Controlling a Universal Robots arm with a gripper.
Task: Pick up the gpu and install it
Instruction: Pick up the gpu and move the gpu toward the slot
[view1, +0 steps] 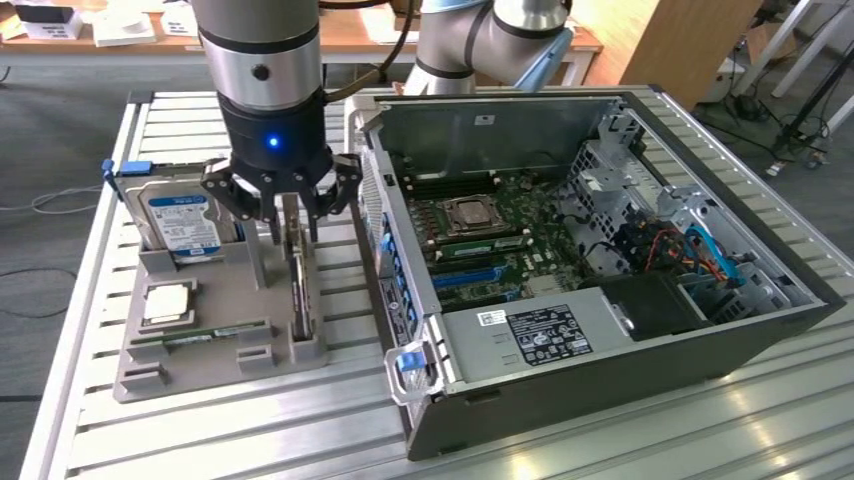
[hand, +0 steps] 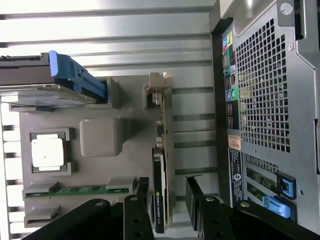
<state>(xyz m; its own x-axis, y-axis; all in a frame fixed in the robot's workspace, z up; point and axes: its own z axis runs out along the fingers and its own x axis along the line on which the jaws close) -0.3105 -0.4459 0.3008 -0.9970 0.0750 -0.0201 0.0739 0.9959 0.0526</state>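
The gpu (view1: 303, 295) stands on edge in a slot of the grey holder tray (view1: 200, 372), a thin dark card with a tan metal bracket. My gripper (view1: 291, 222) hangs straight down over its far end. In the wrist view the gpu (hand: 164, 150) runs edge-on between my two black fingers (hand: 143, 195), which straddle it with gaps on both sides. The gripper (hand: 167, 196) is open and holds nothing. The open computer case (view1: 607, 352) lies to the exterior view's right, its motherboard (view1: 481, 240) and blue slots (view1: 470, 277) exposed.
On the same tray (hand: 100, 167) stand a hard drive (view1: 180, 220) with a blue-white label, a processor (view1: 167, 303) and a green memory stick (view1: 214, 331). The case's rear panel (hand: 265, 85) sits close beside the tray. Everything rests on a slatted metal table (view1: 267, 430).
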